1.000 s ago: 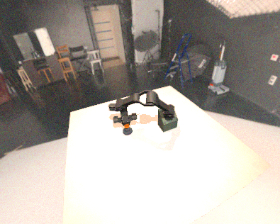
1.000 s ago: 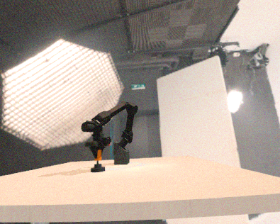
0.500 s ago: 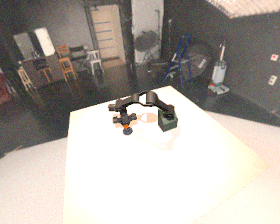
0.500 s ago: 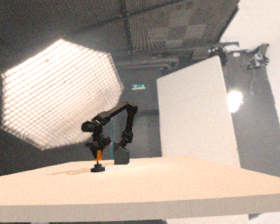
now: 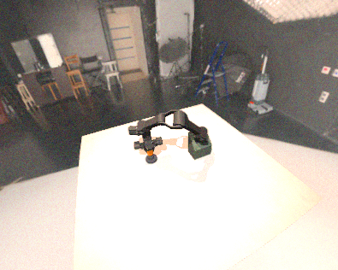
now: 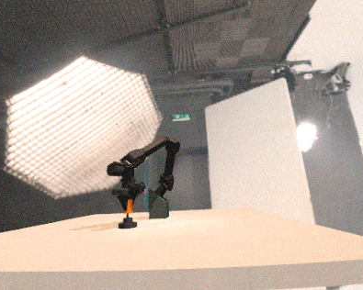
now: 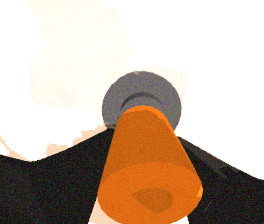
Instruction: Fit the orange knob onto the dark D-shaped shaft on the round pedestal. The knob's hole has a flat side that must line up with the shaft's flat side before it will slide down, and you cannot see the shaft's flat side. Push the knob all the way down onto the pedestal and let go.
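The orange knob is upright between the fingers of my gripper, which is shut on it. The round dark pedestal stands on the table directly below. In the exterior view a short length of the dark shaft shows between the knob's lower end and the pedestal, so the knob is not down on the pedestal. Whether the shaft tip is inside the hole is hidden. The shaft's flat side is hidden. The wrist view shows a recess in the knob's near end.
The arm's dark green base block stands on the pale table, to the right of the pedestal in the top and exterior views. The arm arches from it over to the pedestal. Chairs, a ladder and lamps are in the room beyond the table.
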Robot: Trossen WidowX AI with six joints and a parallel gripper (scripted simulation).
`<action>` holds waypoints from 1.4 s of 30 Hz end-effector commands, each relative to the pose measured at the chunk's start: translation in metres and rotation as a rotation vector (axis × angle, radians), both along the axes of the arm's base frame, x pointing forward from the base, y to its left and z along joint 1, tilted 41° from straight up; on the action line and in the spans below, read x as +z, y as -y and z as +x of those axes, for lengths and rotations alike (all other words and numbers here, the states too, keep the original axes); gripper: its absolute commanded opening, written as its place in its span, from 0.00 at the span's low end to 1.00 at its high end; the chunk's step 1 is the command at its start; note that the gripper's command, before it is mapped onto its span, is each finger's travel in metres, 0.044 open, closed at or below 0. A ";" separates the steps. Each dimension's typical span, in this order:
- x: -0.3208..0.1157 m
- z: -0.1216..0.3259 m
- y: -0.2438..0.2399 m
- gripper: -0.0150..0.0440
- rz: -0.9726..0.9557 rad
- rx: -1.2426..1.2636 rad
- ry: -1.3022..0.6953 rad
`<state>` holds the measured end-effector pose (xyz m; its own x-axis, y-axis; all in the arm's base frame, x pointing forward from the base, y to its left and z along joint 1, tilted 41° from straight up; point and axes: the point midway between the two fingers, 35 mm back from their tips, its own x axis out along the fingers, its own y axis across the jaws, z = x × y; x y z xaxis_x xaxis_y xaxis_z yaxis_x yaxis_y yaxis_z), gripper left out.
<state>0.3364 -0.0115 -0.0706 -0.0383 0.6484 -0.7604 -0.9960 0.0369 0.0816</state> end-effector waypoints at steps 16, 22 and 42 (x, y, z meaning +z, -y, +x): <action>0.000 0.004 -0.002 0.25 -0.004 0.001 0.008; -0.001 0.003 -0.001 0.25 -0.004 0.001 0.008; 0.003 0.002 0.001 0.25 0.003 0.161 0.143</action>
